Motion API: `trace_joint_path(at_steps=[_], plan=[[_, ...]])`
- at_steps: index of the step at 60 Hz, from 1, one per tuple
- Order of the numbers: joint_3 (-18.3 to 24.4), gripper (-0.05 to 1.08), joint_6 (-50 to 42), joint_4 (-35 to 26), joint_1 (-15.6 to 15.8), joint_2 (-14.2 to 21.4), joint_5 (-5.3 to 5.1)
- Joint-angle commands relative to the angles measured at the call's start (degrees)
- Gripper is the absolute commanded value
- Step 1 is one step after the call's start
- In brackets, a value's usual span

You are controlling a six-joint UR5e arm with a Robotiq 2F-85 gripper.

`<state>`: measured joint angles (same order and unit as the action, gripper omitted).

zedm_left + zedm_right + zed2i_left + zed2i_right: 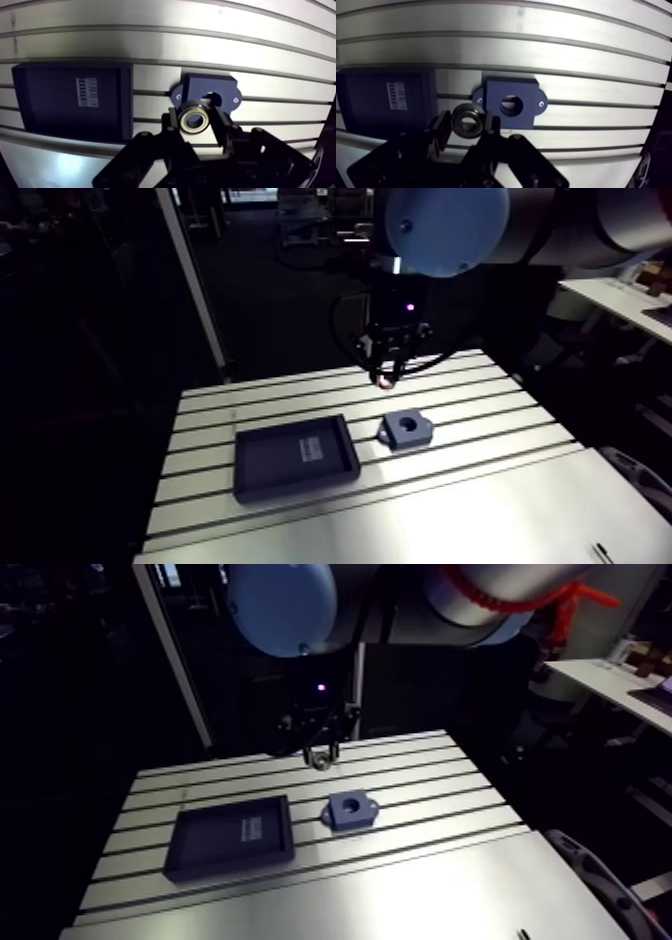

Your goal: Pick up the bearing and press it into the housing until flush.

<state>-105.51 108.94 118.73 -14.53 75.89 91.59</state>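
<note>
Steel ring bearing [195, 120] sits clamped in the gripper [196, 123]; centre it over the dark-blue block housing [221, 85], then press straight down.

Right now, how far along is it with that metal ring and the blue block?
Done: the bearing is picked up, clamped in the gripper, clear of the table. In hand: it hangs near the housing, not yet over its hole. Left: that hole is empty, so lining up and pressing the bearing flush remain.
</note>
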Motion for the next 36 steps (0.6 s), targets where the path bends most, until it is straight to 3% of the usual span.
trace_joint_path(at_steps=[1, 36], plan=[[-0.69, 0.62, 0.61, 0.23, -1.32, 0.00, 0.21], [-2.72, 0.62, 2.28, 0.85, -4.60, -0.86, 0.47]])
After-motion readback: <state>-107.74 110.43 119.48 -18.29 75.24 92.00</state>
